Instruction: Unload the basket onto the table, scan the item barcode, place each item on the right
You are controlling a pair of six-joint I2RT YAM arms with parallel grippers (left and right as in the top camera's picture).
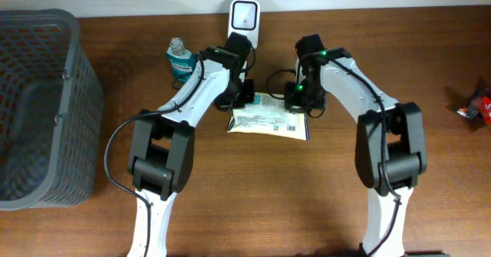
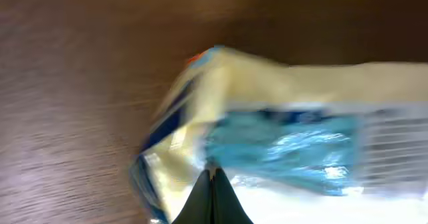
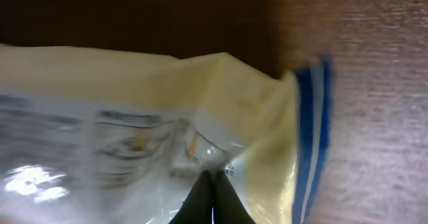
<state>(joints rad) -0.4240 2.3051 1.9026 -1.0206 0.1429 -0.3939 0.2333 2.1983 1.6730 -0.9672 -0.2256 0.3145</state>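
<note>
Left end effector (image 1: 245,97) on crosswise packet (image 1: 268,121)

Seeing loads of bare table (image 1: 253,196) across the front and between the two arm bases, so passing through there easily. Getting tight at the back middle though: squeezing both arms in over the packet (image 1: 268,123), with the left gripper (image 1: 244,96) and right gripper (image 1: 301,96) pinched closed at its far corners and only a narrow gap between them. Seeing the mouthwash bottle (image 1: 178,61) just left of the left arm, plus the white scanner (image 1: 244,15) standing at the back edge right behind the grippers. Walling off the whole left side with a tall grey mesh basket (image 1: 80,88). Leaving the right side wide open, apart from a small red thing (image 1: 477,103) poking in at the far right edge.
</note>
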